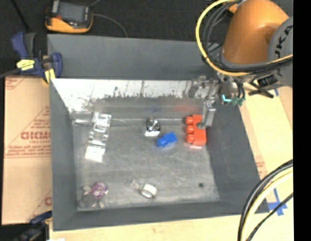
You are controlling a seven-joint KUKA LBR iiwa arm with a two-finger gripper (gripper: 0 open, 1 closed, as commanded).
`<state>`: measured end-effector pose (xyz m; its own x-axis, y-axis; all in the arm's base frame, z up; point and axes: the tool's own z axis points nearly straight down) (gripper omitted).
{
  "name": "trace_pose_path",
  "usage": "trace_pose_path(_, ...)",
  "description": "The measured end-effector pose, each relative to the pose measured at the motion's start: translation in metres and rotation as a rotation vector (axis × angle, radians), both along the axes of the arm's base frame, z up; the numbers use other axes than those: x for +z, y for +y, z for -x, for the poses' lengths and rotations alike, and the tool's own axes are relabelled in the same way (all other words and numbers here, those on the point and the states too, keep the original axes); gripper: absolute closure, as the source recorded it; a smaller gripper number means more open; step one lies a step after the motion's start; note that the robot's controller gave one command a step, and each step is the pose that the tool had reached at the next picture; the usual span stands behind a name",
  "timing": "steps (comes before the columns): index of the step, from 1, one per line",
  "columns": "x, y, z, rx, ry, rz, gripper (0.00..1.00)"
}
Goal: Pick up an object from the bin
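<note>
My gripper [207, 120] hangs at the bin's back right, with a finger reaching down right beside an orange-red blocky toy [194, 131]. The finger touches or nearly touches the toy's right edge; I cannot see whether the toy sits between the fingers. A small blue piece [166, 140] lies just left of the toy. A little shiny black and silver thing [152, 127] rests a bit further left.
A clear plastic piece [97, 136] lies at the left of the bin. A purple and grey thing [96, 192] sits in the front left corner, and a small white ring-like piece [147, 190] near the front. The arm's orange cover and cables hang above the back right corner.
</note>
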<state>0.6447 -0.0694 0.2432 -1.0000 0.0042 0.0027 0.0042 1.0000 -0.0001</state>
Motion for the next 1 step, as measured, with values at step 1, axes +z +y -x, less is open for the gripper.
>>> trace_pose_path(1,-0.1374,0.0378,0.0038,-0.041,0.001,-0.002,0.0)
